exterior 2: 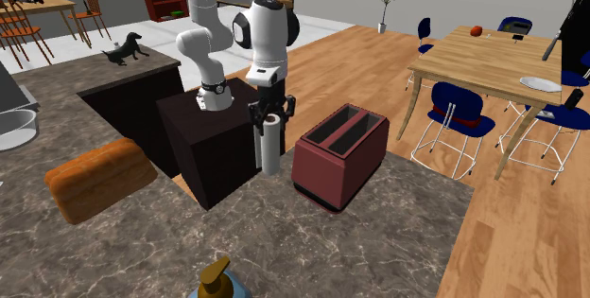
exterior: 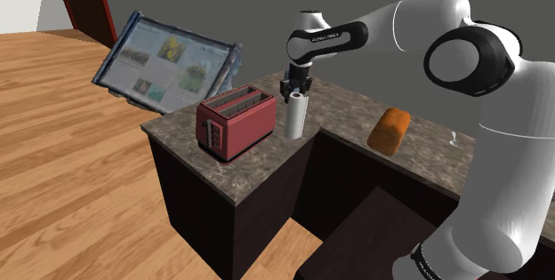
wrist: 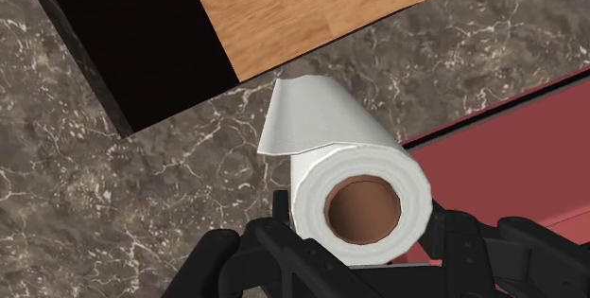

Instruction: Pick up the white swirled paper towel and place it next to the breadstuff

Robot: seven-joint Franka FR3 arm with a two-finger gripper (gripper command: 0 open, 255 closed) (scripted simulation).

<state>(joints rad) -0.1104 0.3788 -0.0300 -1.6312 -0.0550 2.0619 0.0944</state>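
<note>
The pincer point(exterior: 298, 88) hangs straight down over the roll point(exterior: 296, 116) and sits around its top end. I cannot tell whether it presses the roll already or is only wide around it. The roll stands upright on the counter point(exterior: 222, 167), directly under the pincer, with its brown core facing up into the wrist camera. I think this is why the approach is from above: the round sides are free to be taken there. A loose sheet hangs from the roll on the side away from the pincer's palm, so it is not in the way of the grasp. The toaster point(exterior: 236, 123) is just beside the pincer and the roll, so a sideways approach has little room. The bread point(exterior: 390, 132) lies well apart from the pincer, on the other wing of the counter, beyond the dark stand point(exterior 2: 213, 149). I judge the step in hand to be the grasp. After it, the roll must be lifted clear of the toaster and carried across to the bread.
</note>
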